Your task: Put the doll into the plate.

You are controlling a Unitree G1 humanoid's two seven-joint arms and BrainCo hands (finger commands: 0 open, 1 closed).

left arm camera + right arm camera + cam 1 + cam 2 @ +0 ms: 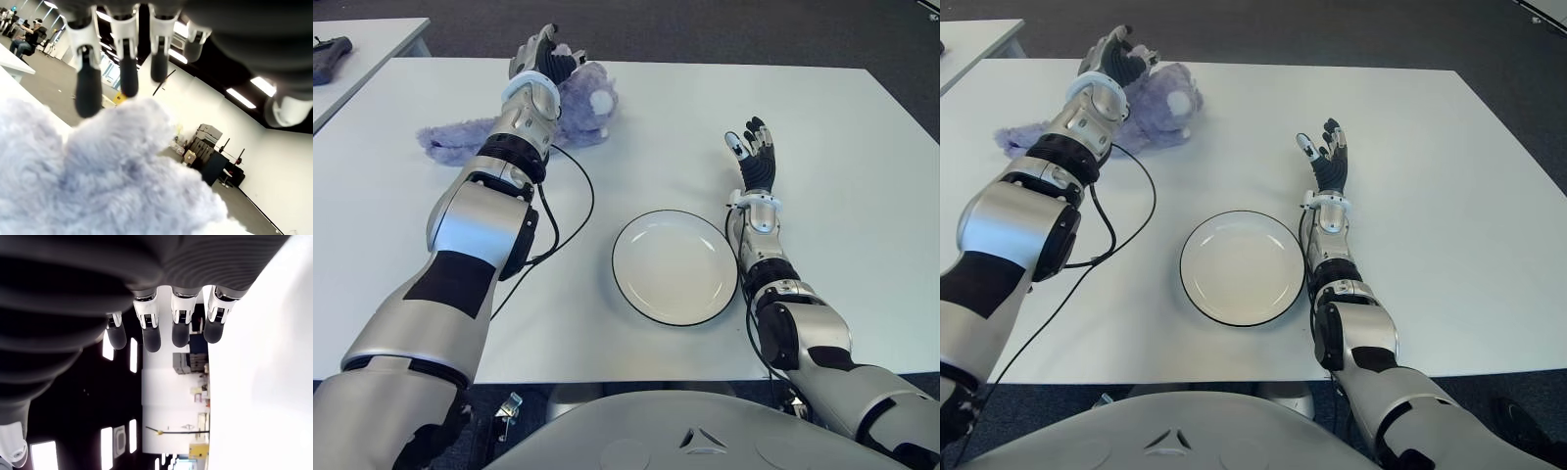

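Reaching across the table (862, 157), the left hand (540, 51) sits over the doll (582, 103) at the far left in the left eye view; the doll is purple plush with a long limp part trailing toward the left edge, and it lies on the tabletop, well apart from the plate (674, 266); the plate is white with a dark rim, near the front edge, with nothing in it; the right hand (752, 149) shows beyond the plate and to its right, fingers spread and holding nothing.

The right eye view gives the same layout; a black cable (1121, 230) loops from the left arm onto the table between doll and plate.

In the left wrist view the fingers (88, 93) hang straight with their tips just above the fur; none has closed on it, so the hand is open over the doll.

The right wrist view shows four straight fingertips (151, 338) with nothing between them.

The doll looks light, soft and squashy, unlikely to slip or break; I judge a grasp round the bulky body would serve best, since the trailing part would droop and drag; the fur will give, so the fingers should close well in.

Count: one doll, one plate, cables at both arms, two hands.
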